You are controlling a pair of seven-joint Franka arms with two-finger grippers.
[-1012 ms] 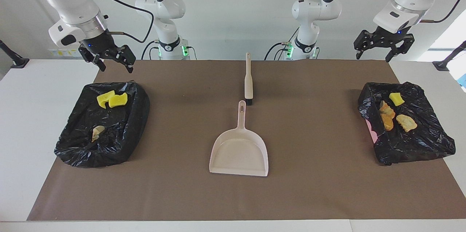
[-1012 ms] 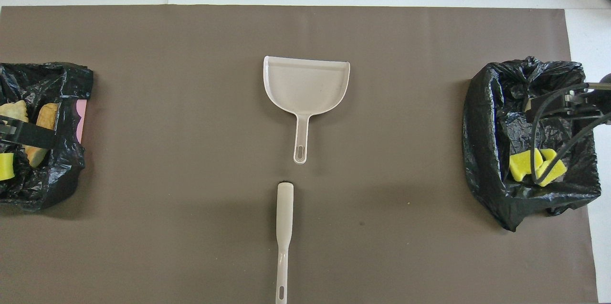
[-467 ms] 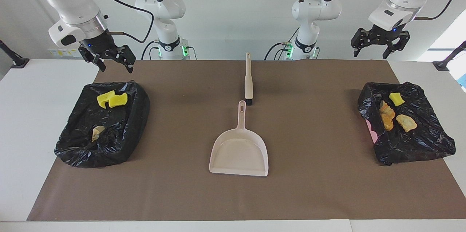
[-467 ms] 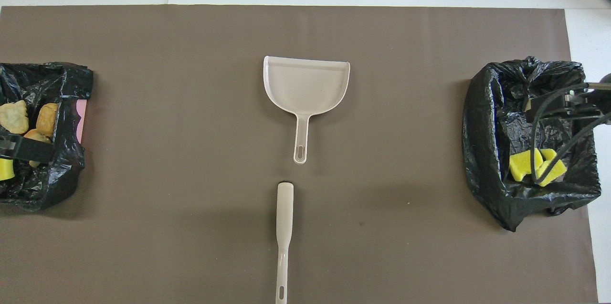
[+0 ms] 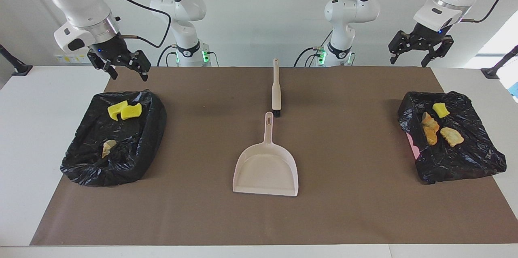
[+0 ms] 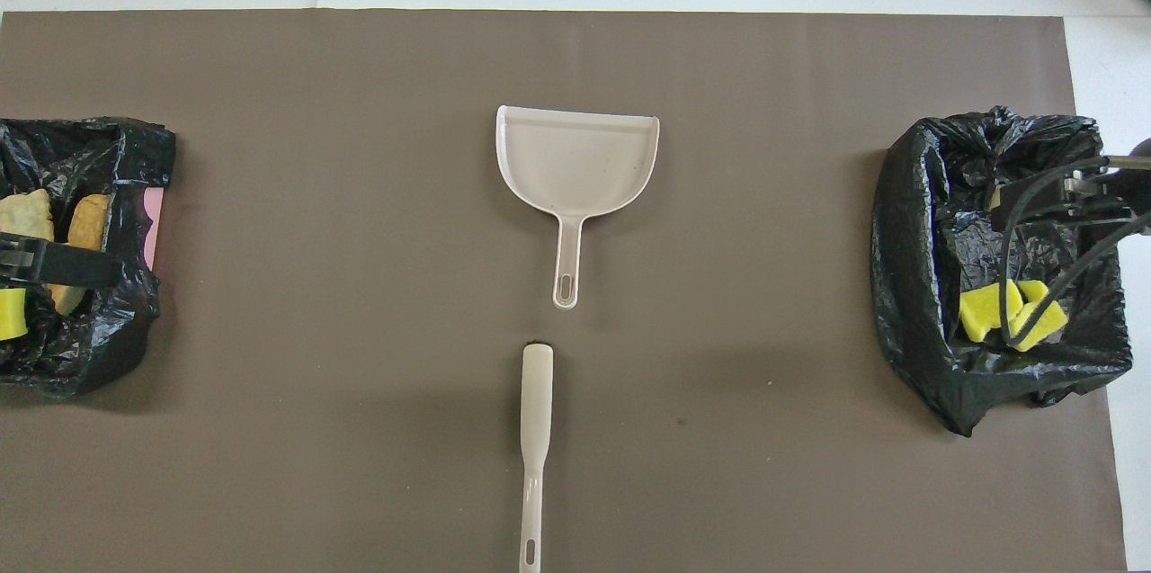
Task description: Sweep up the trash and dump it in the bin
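Observation:
The trash scraps lie in two black-bag-lined bins. The bin (image 5: 115,138) at the right arm's end holds two bright yellow scraps (image 5: 124,110) and a pale one (image 5: 107,147). The bin (image 5: 451,156) at the left arm's end holds a bright yellow scraps piece (image 5: 440,109), orange-brown pieces (image 5: 429,130) and a pale one (image 5: 452,136). My right gripper (image 5: 127,72) is open and empty, above its bin. My left gripper (image 5: 408,60) is open and empty, raised over its bin.
A beige dustpan (image 5: 266,167) lies empty mid-mat, its handle toward the robots. A beige brush (image 5: 276,88) lies in line with it, nearer to the robots. A brown mat (image 5: 344,209) covers the table. The dustpan (image 6: 575,164) and brush (image 6: 536,429) also show in the overhead view.
My left gripper has drifted slightly toward the table's middle. The right arm, dustpan and brush have not moved.

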